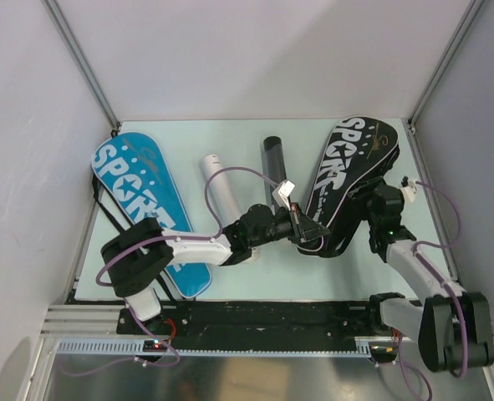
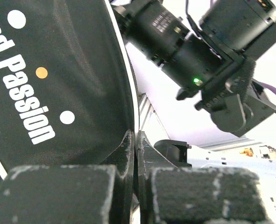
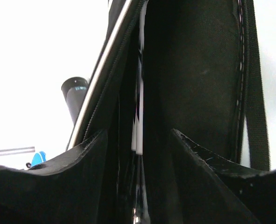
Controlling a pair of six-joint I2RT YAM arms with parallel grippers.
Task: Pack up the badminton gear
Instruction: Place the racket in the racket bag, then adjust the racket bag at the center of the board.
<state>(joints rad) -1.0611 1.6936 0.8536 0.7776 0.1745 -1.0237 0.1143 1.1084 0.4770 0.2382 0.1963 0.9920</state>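
— Black cover [image 1: 347, 171]: where does it lie?
— On the right half of the table [image 1: 188, 138], printed side up, with its wide end toward the far right corner and its narrow end toward the arms.
— And the left gripper [image 2: 136, 136]?
— It reaches across to the cover's near end. Its fingers are pressed together, and the cover's white-piped edge runs right down into the seam between them, so it pinches that edge.
— The right gripper [image 3: 138, 133]?
— It is at the cover's right side with its fingers spread, one on either side of the cover's gap. A thin white strip shows in the cover's gap, but I cannot tell what it is.
— The rest of the gear?
— The blue cover [image 1: 138, 209] lies on the left, partly under the left arm. The white tube [image 1: 221, 188] lies between the two covers. The black tube [image 1: 273, 159] lies to its right, nearer the far wall, and the two tubes do not touch.
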